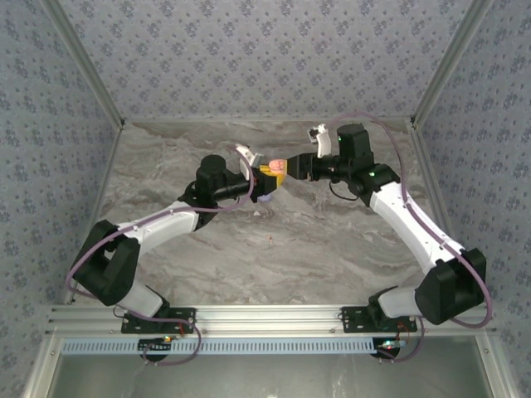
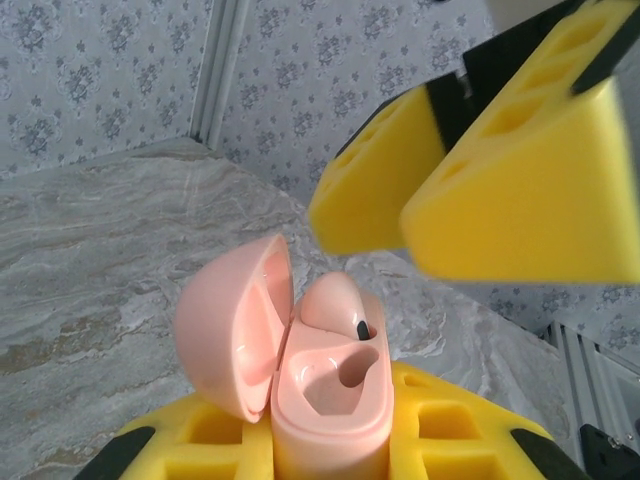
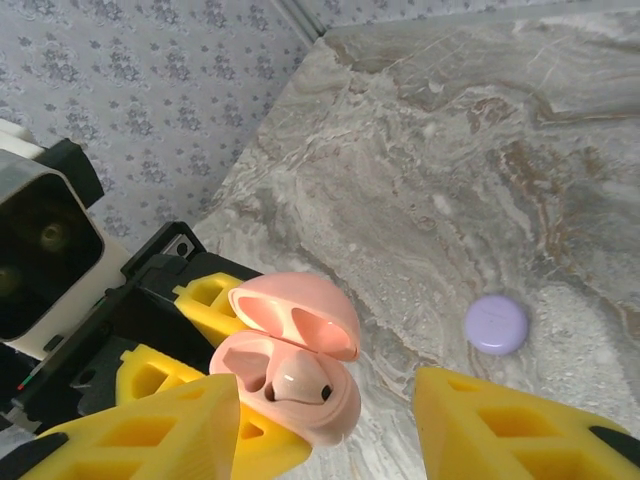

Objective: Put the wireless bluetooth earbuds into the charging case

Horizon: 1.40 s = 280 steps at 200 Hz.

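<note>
The pink charging case (image 2: 330, 400) stands upright between my left gripper's (image 2: 330, 455) yellow pads, which are shut on its base. Its lid (image 2: 225, 325) is swung open to the left. One pale pink earbud (image 2: 335, 305) sits in the far socket, its dark tip showing; the near socket (image 2: 335, 385) is empty. In the right wrist view the same case (image 3: 330, 415) and earbud (image 3: 298, 378) lie just below my right gripper (image 3: 328, 400), whose jaws stand open on either side of the case with nothing between them. From above, both grippers meet at the case (image 1: 271, 170) mid-table.
A closed lilac round disc (image 3: 496, 324) lies on the marble table (image 3: 480, 180), also seen under the left gripper (image 1: 264, 199). A tiny speck (image 1: 271, 240) lies nearer the arms. Patterned walls enclose the table on three sides.
</note>
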Each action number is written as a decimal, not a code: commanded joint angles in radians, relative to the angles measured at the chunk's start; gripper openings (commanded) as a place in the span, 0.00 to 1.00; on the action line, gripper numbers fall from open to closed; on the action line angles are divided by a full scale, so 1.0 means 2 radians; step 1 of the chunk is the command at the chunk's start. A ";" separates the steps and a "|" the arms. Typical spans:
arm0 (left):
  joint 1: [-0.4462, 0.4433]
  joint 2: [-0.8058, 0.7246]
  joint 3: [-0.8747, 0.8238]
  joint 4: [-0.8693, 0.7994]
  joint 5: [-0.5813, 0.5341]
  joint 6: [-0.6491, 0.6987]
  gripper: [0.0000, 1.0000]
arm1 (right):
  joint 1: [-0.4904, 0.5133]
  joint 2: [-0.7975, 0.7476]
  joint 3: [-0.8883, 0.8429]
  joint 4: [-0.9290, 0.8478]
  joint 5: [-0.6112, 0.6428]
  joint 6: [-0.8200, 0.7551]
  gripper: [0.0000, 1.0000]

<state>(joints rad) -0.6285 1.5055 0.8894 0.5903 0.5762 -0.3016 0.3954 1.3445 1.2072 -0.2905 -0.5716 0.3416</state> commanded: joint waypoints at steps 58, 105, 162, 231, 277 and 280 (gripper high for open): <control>0.016 -0.057 0.019 -0.105 -0.035 0.045 0.00 | -0.014 -0.023 -0.002 -0.099 0.102 -0.030 0.53; 0.044 -0.093 0.006 -0.159 -0.043 0.047 0.00 | -0.002 -0.008 -0.040 -0.125 0.119 -0.017 0.52; 0.072 -0.141 -0.023 -0.194 -0.058 0.045 0.00 | 0.060 0.033 -0.082 -0.117 0.149 0.027 0.51; 0.083 -0.204 -0.063 -0.229 -0.079 0.043 0.00 | 0.146 0.124 -0.067 -0.116 0.184 0.060 0.45; 0.084 -0.224 -0.074 -0.243 -0.088 0.043 0.00 | 0.185 0.185 -0.034 -0.127 0.201 0.063 0.36; 0.084 -0.225 -0.075 -0.244 -0.088 0.044 0.00 | 0.187 0.188 -0.032 -0.128 0.202 0.063 0.36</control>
<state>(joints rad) -0.4664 1.0878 0.7502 0.1238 0.4175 -0.2249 0.7422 1.6791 1.0927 -0.5095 -0.2089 0.4488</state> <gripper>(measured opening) 0.209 0.376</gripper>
